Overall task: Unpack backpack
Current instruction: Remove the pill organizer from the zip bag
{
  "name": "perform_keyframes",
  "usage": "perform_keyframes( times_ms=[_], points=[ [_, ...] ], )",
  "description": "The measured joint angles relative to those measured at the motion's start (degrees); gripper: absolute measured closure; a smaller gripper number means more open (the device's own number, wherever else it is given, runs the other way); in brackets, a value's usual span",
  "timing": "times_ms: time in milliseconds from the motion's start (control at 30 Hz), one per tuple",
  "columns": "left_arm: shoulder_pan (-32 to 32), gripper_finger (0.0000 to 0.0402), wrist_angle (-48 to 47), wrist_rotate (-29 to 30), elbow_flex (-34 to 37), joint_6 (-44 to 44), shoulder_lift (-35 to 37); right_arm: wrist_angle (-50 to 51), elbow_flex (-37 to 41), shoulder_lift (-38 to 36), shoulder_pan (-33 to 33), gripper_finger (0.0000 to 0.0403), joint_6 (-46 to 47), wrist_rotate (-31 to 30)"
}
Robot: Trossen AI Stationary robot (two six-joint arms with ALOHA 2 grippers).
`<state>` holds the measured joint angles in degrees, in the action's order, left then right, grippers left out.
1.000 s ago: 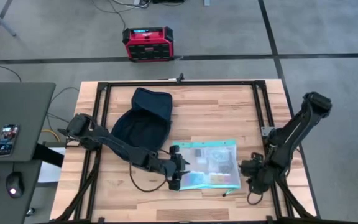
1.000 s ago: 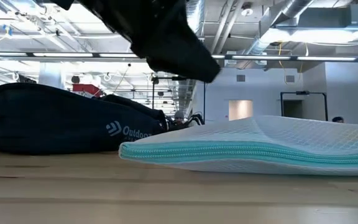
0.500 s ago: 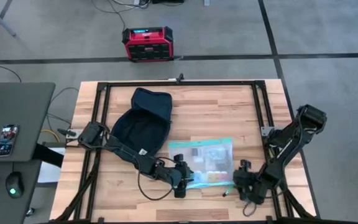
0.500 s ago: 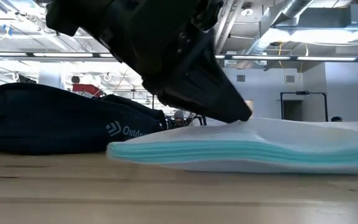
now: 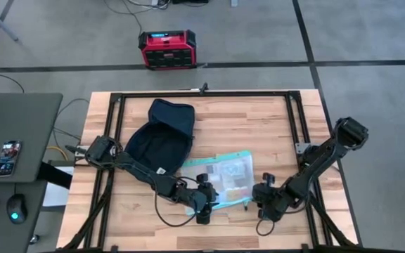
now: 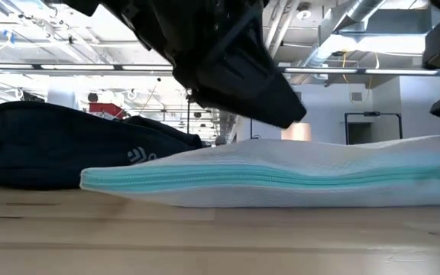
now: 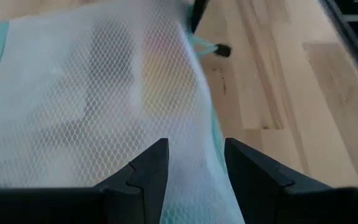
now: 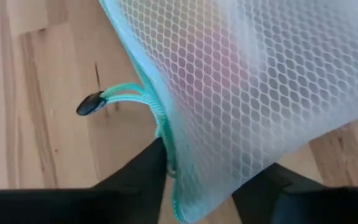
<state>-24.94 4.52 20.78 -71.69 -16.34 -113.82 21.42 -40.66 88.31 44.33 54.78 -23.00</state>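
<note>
A: Backpack [image 5: 162, 137] — where does it lie?

B: On the wooden bench [image 5: 252, 119], toward the left of the middle, flap thrown back toward the far edge so the dark inside shows. In the low view its navy side with pale lettering sits behind everything else.

A: And what lies in front of it?

B: A white mesh pouch [image 5: 220, 179] with a teal zip edge, flat on the bench just beside the backpack's near right corner, skewed. Coloured packets show faintly through the mesh. In the low view it stretches across most of the width and hides the lower part of the backpack.

A: The grippers?

B: The left gripper [image 5: 204, 204] is at the pouch's near left corner, fingers spread, with mesh lying between them in the left wrist view. The right gripper [image 5: 264, 200] is at the pouch's near right end; its fingers straddle the teal seam, apart, with the zip pull cord just beside them.

A: Anything else about?

B: A black frame runs round the bench. On the floor beyond stands a red-black box [image 5: 167, 49]. To the left, a grey desk carries a phone [image 5: 7, 158] and a mouse [image 5: 15, 209].
</note>
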Motion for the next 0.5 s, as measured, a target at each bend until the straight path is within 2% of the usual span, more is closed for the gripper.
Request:
perform_keyframes(
  times_ms=[167, 333, 500],
  points=[
    [-0.3, 0.0258, -1.4, -1.4, 0.0, 0.2, 1.0, 0.8, -4.0, -1.9, -3.4, 0.0381, -4.5, 7.2],
    [-0.6, 0.0258, -5.6, -1.7, -4.1, 0.6, 5.4, 2.3, -11.8, -4.9, -7.4, 0.0381, -9.0, 10.3],
    [-1.5, 0.0258, -10.0, -1.8, -11.3, 5.8, 8.4, 2.6, -15.7, -8.6, -12.2, 0.0387, -14.2, 10.6]
  ],
)
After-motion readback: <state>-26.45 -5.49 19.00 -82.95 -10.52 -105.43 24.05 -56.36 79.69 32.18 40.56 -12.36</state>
